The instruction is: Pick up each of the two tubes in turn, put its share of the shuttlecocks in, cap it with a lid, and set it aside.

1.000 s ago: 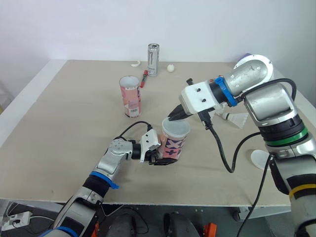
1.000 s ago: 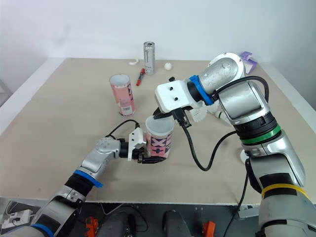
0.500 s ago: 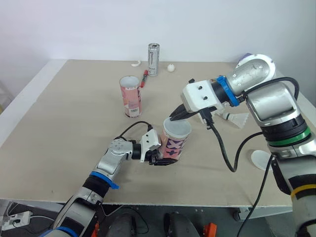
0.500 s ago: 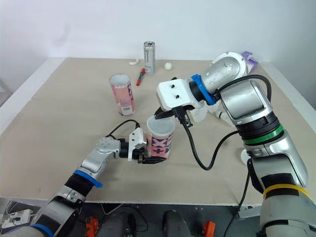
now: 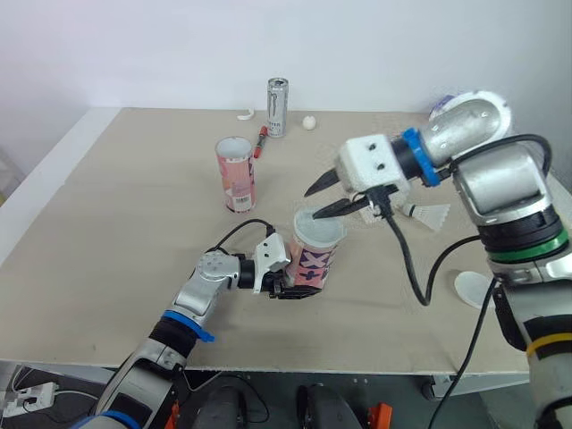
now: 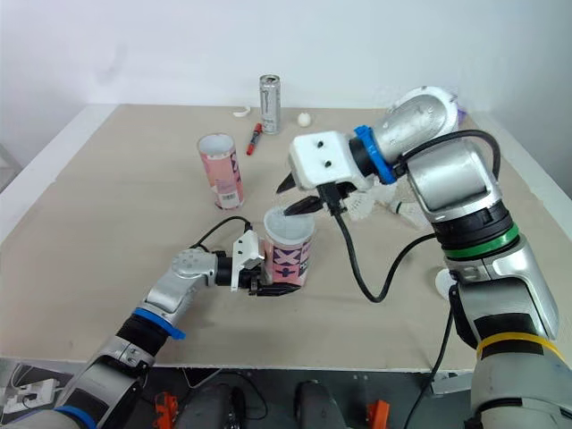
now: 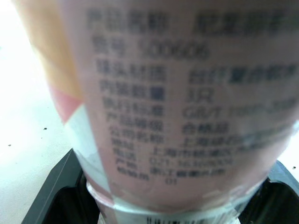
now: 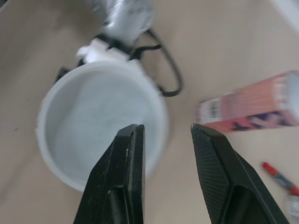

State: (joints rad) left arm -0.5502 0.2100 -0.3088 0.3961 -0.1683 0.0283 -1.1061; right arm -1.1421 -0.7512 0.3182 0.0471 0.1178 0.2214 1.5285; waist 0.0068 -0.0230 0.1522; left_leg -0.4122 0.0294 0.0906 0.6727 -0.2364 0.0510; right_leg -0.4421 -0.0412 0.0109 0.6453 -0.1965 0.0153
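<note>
- Tube [image 5: 315, 266], pink with a dark pattern, stands upright near the front edge of the table [image 5: 116, 214]. Its foot is hidden inside the left gripper [image 5: 293, 288], whose black fingers are clenched around it.
- In the left wrist view the tube's printed label is blurred and its top is cut off.
- Lid [image 5: 319, 227], round and of translucent white plastic, sits on that tube's mouth and hides whatever is inside.
- Right gripper [image 5: 312, 205] hangs just above the lid, jaws spread apart and empty. Whether its lower finger touches the rim cannot be made out.
- Second tube [image 5: 237, 174], also pink, stands open-mouthed behind the held tube, well apart from it.
- Farther behind the held tube are a tall silver can [image 5: 278, 107], a red marker [image 5: 262, 140] lying flat, and a small white ball [image 5: 309, 122].
- Shuttlecock [image 5: 432, 215], white-feathered, lies to the right of the held tube, partly behind the right arm. A loose white lid [image 5: 471, 288] lies farther right, partly hidden by that arm.
- The table is smooth, matte beige, with a plain white wall [image 5: 134, 45] behind it.
</note>
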